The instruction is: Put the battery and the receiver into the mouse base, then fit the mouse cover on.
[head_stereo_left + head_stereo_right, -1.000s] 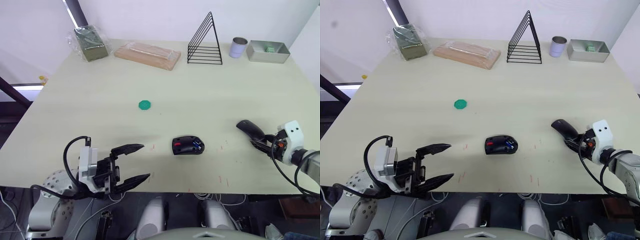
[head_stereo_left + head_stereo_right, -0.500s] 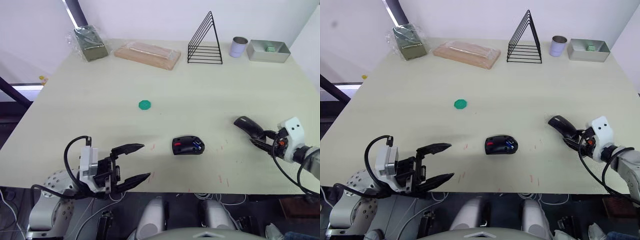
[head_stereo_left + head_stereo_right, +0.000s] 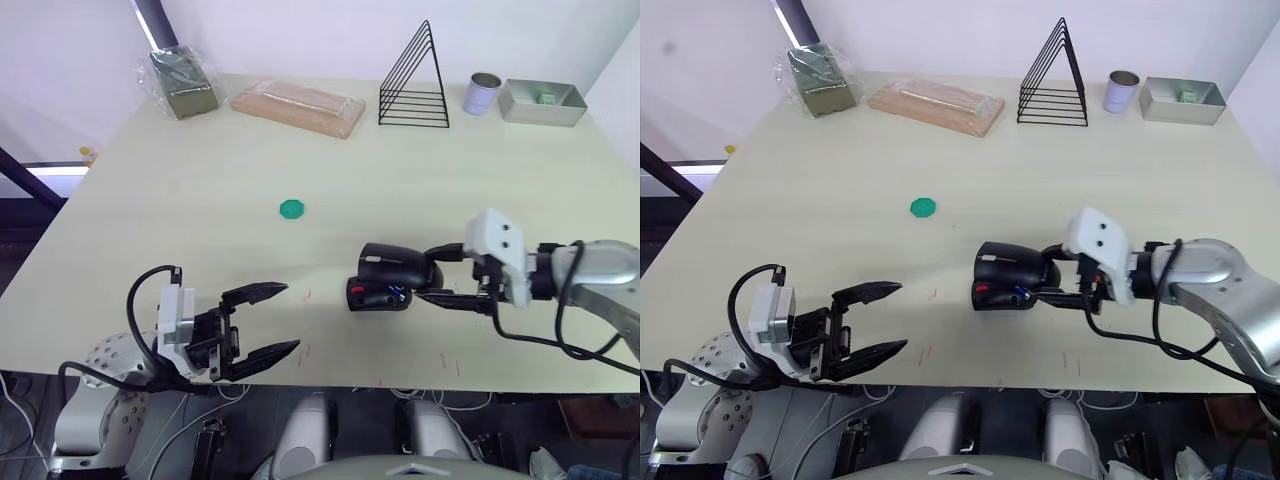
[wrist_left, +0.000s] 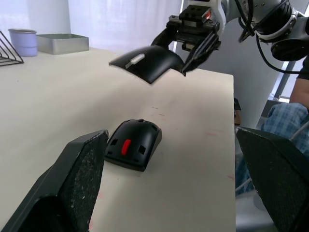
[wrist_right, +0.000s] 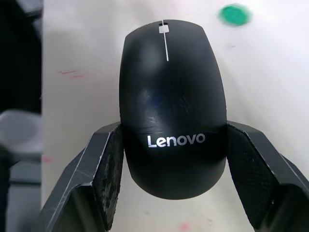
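The mouse base [image 3: 376, 296] lies open on the table near the front, with a red part and the blue battery [image 3: 396, 293] showing inside. The receiver is too small to make out. My right gripper [image 3: 424, 275] is shut on the mouse cover [image 3: 395, 265], a glossy black shell. It holds the cover just above the base's far right side, apart from it in the left wrist view. The right wrist view shows the cover [image 5: 171, 121] clamped between both fingers [image 5: 105, 169]. My left gripper [image 3: 290, 318] stands open and empty at the front edge, left of the base.
A flat green disc [image 3: 291, 208] lies mid-table. Along the far edge stand a bagged green block [image 3: 182, 78], a wrapped wooden board [image 3: 297, 107], a black wire rack [image 3: 412, 80], a metal cup [image 3: 483, 93] and a grey tray [image 3: 540, 102].
My right gripper has carried the mouse cover leftward from near the table's right edge to just over the mouse base. The left gripper has stayed in place, open.
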### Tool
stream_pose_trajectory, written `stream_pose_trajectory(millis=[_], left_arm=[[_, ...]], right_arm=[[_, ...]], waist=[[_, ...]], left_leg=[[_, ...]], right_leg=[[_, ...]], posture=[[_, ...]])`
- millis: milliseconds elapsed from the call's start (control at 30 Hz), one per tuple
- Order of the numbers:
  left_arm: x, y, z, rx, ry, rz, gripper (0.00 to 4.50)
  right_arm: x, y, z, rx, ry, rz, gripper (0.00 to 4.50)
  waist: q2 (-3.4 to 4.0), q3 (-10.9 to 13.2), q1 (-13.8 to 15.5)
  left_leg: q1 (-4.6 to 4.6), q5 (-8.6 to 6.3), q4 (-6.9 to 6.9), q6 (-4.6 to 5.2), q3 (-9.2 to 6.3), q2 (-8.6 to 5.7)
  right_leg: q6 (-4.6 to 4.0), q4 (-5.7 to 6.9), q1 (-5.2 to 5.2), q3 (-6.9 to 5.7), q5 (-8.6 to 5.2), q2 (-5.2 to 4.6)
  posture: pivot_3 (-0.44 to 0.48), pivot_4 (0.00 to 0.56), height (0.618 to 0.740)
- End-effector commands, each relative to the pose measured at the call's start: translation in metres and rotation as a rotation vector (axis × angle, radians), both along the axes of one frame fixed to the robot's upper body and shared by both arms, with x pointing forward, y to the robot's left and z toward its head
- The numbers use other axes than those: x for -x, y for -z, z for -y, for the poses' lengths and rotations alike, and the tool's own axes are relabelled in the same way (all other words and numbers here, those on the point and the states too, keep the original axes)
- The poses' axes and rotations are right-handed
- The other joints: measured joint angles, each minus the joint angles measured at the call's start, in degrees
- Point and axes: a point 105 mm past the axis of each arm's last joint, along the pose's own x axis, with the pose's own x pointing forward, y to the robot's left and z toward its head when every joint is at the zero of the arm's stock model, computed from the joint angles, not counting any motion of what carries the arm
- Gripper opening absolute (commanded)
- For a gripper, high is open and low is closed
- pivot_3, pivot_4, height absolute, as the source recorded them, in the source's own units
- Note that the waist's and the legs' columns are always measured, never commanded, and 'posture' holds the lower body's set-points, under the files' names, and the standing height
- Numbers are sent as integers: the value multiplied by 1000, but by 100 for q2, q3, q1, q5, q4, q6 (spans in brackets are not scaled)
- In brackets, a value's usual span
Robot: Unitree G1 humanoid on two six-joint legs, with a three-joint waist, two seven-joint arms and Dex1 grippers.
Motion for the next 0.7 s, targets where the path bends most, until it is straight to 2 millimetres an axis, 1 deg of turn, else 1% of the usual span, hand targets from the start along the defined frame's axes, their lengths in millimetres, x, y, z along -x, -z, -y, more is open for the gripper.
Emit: stream_pose_trajectory(millis=[33, 133, 333, 700], left_arm=[[2, -8, -3, -1, 8, 29, 4500], [1, -7, -7, -9, 1, 28, 4500], [1, -5, -12, -23, -20, 24, 4500], [3, -7, -8, -27, -32, 21, 4500]], right_arm=[[-1, 7, -4, 52, -37, -9, 3128], [-8, 17, -3, 99, -45, -16, 3128], [-19, 26, -3, 131, -64, -24, 3128], [-28, 34, -12, 138, -110, -31, 3128]], waist=[[0, 0, -5], [0, 0, -5], [1, 0, -20], [1, 1, -24]], left_leg=[[0, -1, 0, 1, 0, -1], [0, -1, 0, 1, 0, -3], [2, -1, -1, 1, -3, -2], [1, -1, -2, -1, -7, -2]], right_leg=[[0, -1, 0, 1, 0, -1], [0, -1, 0, -2, 0, -5], [-1, 1, 0, -5, 0, -5], [-1, 1, 1, 3, 1, -13]], posture=[[0, 150, 740], [0, 150, 740], [0, 150, 740], [0, 150, 740]])
